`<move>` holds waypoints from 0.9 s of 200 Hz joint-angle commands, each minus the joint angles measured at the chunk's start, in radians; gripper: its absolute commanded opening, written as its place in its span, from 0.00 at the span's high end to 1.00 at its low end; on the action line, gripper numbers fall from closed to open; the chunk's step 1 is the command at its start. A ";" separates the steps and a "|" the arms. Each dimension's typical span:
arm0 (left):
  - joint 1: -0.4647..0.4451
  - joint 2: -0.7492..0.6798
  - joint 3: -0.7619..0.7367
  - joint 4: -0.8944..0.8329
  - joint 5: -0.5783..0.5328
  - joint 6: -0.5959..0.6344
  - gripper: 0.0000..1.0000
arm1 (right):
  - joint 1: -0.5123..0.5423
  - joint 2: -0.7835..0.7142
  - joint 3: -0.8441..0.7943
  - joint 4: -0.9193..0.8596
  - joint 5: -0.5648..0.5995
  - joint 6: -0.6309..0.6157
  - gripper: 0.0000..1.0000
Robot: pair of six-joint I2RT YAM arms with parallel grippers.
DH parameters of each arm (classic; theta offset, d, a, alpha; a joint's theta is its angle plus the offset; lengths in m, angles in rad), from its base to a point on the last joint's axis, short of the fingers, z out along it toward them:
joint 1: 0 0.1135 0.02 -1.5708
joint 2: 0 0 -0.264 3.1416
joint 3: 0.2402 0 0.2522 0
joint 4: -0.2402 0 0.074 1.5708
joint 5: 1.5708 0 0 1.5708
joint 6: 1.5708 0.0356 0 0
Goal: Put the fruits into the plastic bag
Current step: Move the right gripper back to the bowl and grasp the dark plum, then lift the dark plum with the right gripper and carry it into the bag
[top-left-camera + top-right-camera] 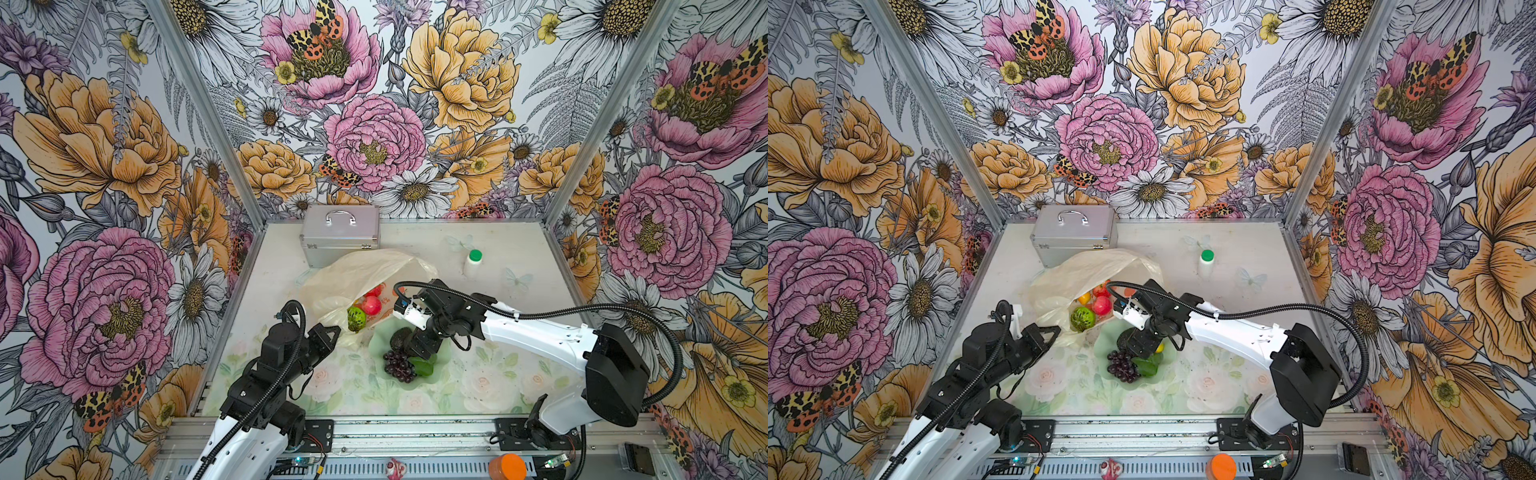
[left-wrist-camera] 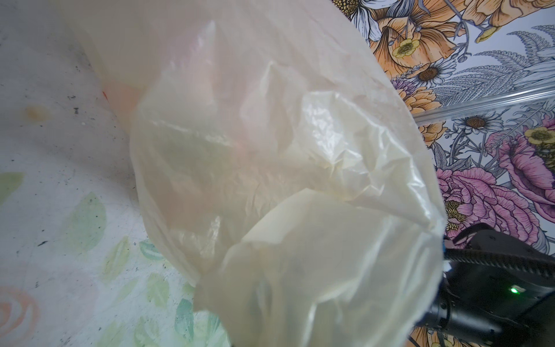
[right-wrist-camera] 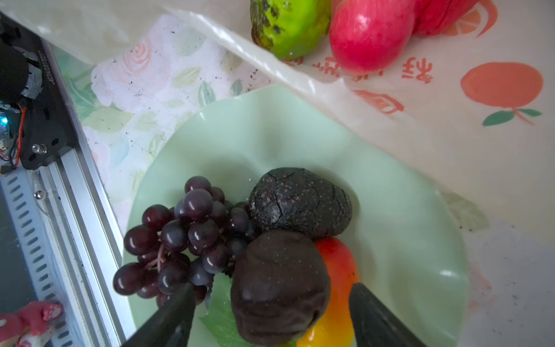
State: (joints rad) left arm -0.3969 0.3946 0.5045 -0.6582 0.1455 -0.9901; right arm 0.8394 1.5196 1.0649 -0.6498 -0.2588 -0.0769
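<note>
Right wrist view: right hand released, straddling brown fruit and mango; closing could pinch both and squirt one out. Left hand clenched on bag.

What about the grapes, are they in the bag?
No, the grapes lie in the bowl, outside the bag.

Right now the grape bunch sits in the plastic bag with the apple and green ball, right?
No: the grape bunch lies in the pale green bowl; the apple and green ball are in the plastic bag. The right wrist view shows it.
</note>
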 commanded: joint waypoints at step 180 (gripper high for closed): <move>0.009 0.061 -0.027 0.050 -0.015 -0.002 1.00 | -0.028 -0.123 0.003 0.008 -0.040 0.091 0.57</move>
State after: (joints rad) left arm -0.3962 0.4488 0.4927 -0.6456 0.1429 -0.9901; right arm 0.8303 1.4700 1.0546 -0.6544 -0.2596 -0.0341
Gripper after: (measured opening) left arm 0.047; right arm 0.528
